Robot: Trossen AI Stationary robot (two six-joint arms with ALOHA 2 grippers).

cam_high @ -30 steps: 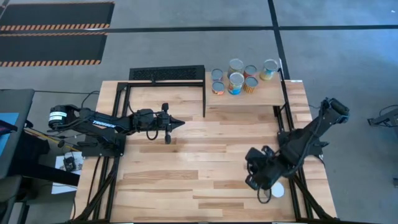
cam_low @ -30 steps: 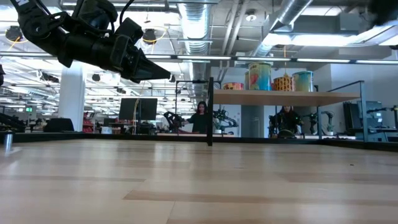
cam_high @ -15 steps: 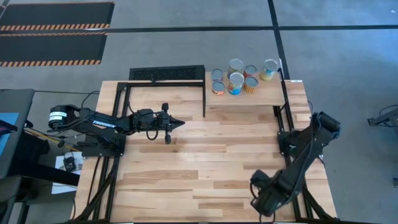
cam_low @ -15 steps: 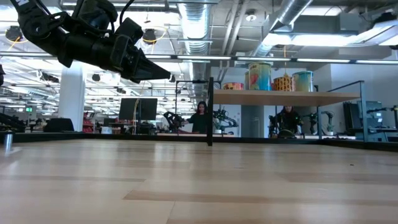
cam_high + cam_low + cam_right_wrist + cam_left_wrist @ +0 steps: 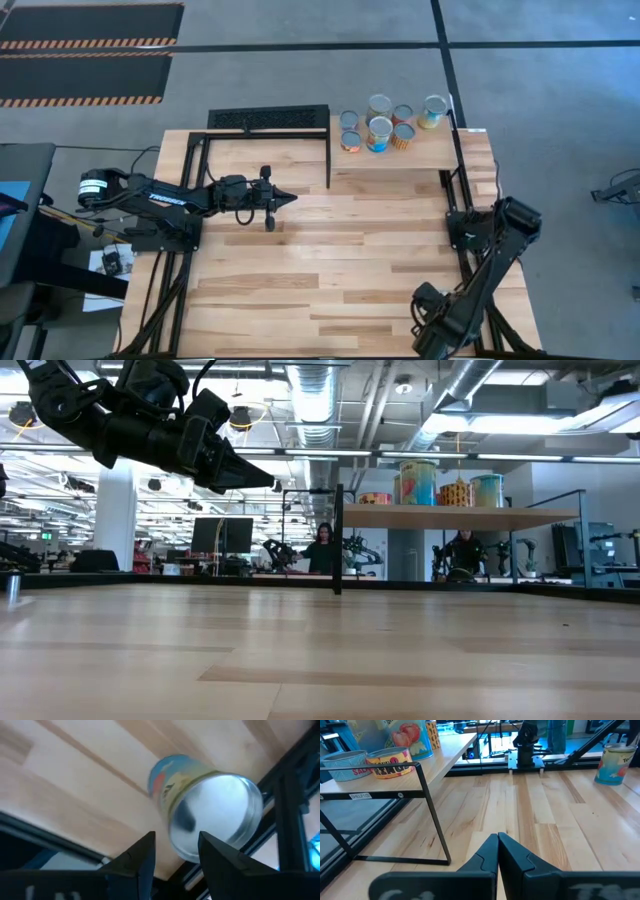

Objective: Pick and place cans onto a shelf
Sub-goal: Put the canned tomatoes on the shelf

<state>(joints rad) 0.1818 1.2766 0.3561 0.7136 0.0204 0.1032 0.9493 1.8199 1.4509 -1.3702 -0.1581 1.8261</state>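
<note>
Most of the job looks done. Seven small cylindrical tins with silver round tops (image 5: pixel 378 130) stand clustered on the pale rectangular wooden shelf board (image 5: pixel 470 152), the one carried on thin black metal posts at the far edge of the big plank tabletop (image 5: pixel 330 250). In the low view they show as a row of coloured labels up on that board.

At least one can is left: a blue-and-yellow labelled tin with a shiny silver end (image 5: pixel 205 812), seen in the right wrist view against the pale planks beside a black frame rail, well away from the shelf, at the tabletop's near right corner. The left wrist view also shows a blue-labelled tin (image 5: pixel 616 764) standing on the tabletop far from the shelf; it may be the same can.

The right gripper (image 5: pixel 175 851) sits over that near right corner. Its two dark fingers (image 5: pixel 137 855) are spread apart, and the tin lies just beyond the fingertips, roughly in line with the gap, not yet between them.

The left gripper (image 5: pixel 498 851) hovers over the tabletop near the shelf's left end, fingers pressed together on nothing.
</note>
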